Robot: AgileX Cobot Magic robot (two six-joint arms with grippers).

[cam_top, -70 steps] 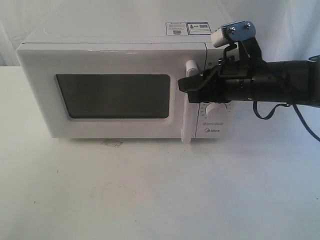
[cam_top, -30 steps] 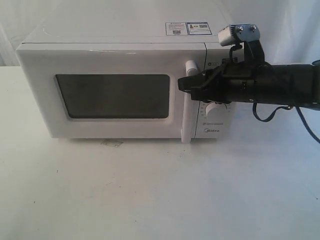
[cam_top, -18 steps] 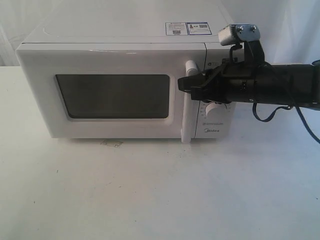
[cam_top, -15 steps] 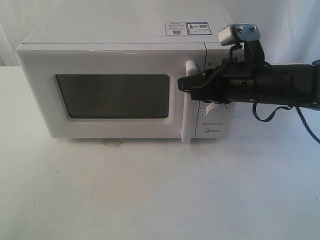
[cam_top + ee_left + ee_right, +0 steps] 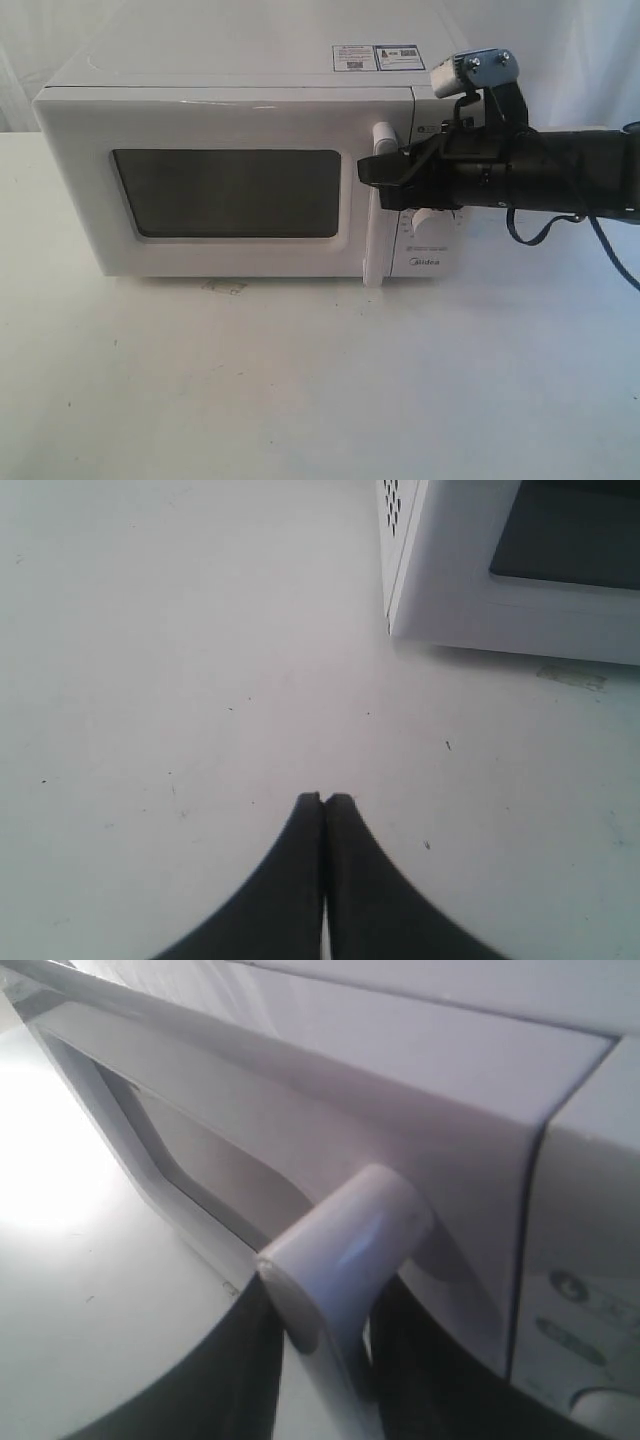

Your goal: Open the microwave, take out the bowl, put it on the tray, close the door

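The white microwave (image 5: 240, 110) stands on the table with its door (image 5: 90, 200) closed or nearly so, its dark window (image 5: 228, 193) showing nothing inside. My right gripper (image 5: 372, 170) reaches in from the right and is shut on the upper part of the tall white door handle (image 5: 378, 240). In the right wrist view the handle (image 5: 345, 1250) passes between the black fingers (image 5: 230, 1370) of that gripper (image 5: 320, 1360). My left gripper (image 5: 325, 800) is shut and empty above the table, near the microwave's lower left corner (image 5: 450, 590). The bowl is hidden. No tray is in view.
The right arm (image 5: 560, 180) lies across the dial panel, with one dial (image 5: 425, 218) peeking out below it and a cable (image 5: 525, 230) hanging under it. Stickers (image 5: 377, 56) sit on the microwave top. A faint tape mark (image 5: 222, 287) lies on the white table (image 5: 300, 390).
The right wrist has tilted slightly while holding the handle. The microwave's front looks nudged a little to the right. The door has not visibly swung out.
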